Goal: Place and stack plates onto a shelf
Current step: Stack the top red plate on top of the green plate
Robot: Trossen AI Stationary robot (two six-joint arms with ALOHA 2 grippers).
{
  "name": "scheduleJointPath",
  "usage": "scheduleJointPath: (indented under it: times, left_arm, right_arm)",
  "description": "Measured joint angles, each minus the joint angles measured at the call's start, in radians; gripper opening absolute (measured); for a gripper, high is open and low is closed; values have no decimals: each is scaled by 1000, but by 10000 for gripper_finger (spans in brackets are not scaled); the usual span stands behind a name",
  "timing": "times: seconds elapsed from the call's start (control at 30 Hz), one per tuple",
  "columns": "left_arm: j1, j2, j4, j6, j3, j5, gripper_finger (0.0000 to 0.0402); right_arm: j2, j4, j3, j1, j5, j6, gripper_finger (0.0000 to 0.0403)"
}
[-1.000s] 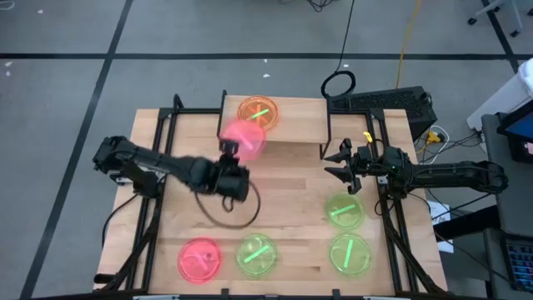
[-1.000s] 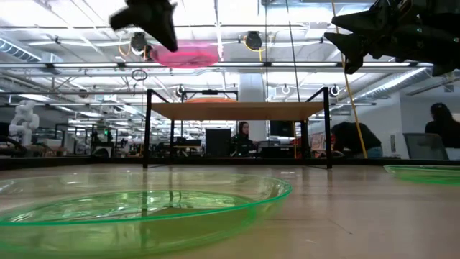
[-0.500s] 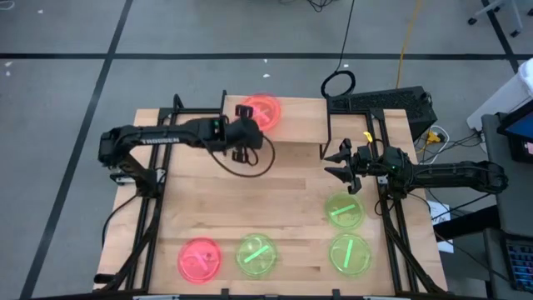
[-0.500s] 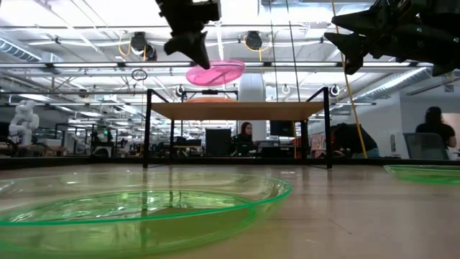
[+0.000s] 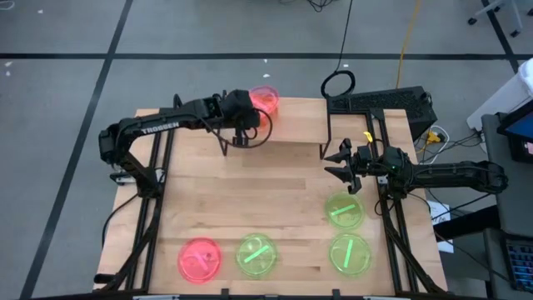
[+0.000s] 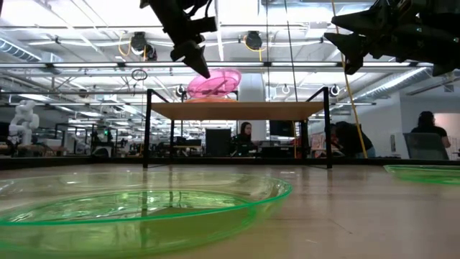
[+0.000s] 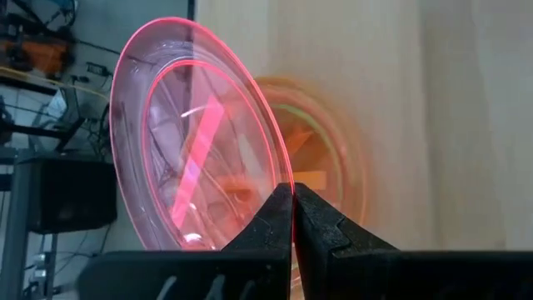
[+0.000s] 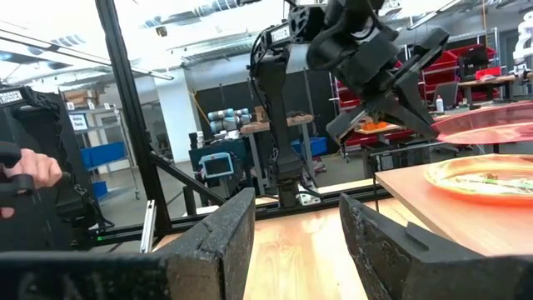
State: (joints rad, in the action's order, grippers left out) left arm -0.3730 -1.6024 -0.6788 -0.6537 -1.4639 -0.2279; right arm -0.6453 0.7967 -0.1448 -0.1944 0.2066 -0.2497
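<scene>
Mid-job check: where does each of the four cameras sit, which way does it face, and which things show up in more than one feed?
High view: overhead, straight down; both arms, shelf, table plates.
Low view: tabletop height, level toward the shelf; both grippers hang in from above.
Left wrist view: past the left gripper, shut on the pink plate above the orange plate.
Right wrist view: past the right gripper, open, across to the left arm.
Shared: the pink plate and the orange plate under it show in all four.

Around my tabletop [image 5: 275, 192] lies grey floor [image 5: 208, 33] with dark tape lines; bright ceiling lights [image 6: 43, 14] glare overhead.
</scene>
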Motion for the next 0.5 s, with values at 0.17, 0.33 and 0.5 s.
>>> scheduleJointPath:
  times: [0.17,0.33,0.5]
  left_arm:
    - [3,-12,4,-36,0,13,31]
    - [8,-73,37,-47,0,16,63]
    - [0,-130,31,-74,1,-96,68]
  right_arm:
    - [0,0,0,0,-3,1,160]
    - [0,0,0,0,-27,1,160]
    - [0,-9,0,0,-23,-14,160]
